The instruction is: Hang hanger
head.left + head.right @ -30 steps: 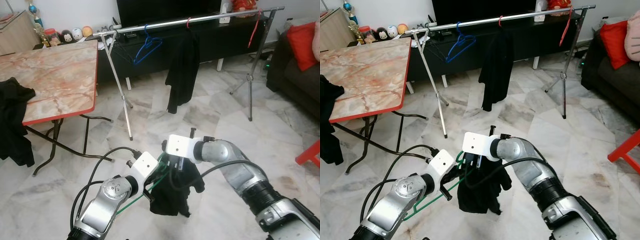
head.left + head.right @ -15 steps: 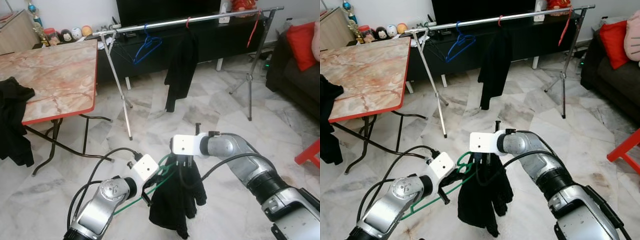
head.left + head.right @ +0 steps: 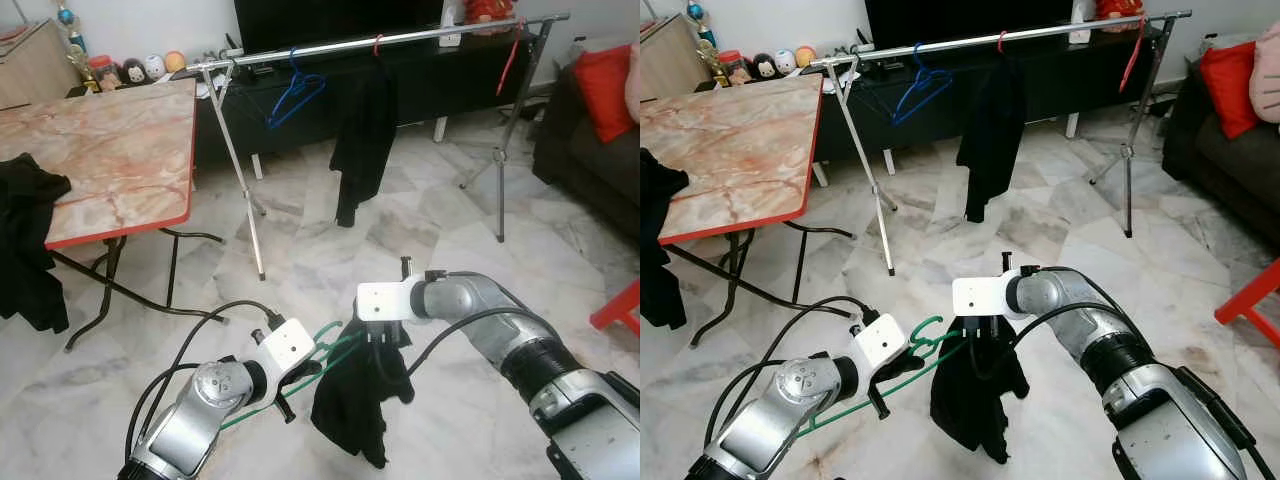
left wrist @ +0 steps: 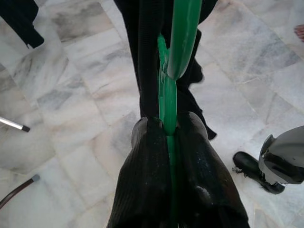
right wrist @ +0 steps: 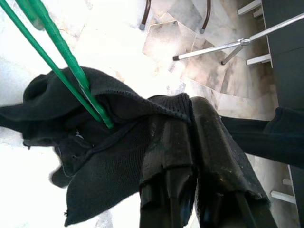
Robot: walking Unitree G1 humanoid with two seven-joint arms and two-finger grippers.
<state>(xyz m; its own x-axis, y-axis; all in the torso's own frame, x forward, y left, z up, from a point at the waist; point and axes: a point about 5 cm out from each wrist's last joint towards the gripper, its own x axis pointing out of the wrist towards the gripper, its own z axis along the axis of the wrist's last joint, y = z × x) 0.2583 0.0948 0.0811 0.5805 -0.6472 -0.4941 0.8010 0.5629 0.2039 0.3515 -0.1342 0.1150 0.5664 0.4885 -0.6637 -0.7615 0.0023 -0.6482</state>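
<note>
Left gripper (image 4: 167, 137) clamps the stiff, light green hanger (image 3: 322, 352), right gripper (image 5: 190, 142) pinches the limp black garment (image 3: 970, 395); best held by the hook.

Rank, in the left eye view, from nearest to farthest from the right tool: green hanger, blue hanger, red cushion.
1. green hanger, just left of the right tool.
2. blue hanger, on the rail ahead, left.
3. red cushion, on the sofa, far right.
</note>
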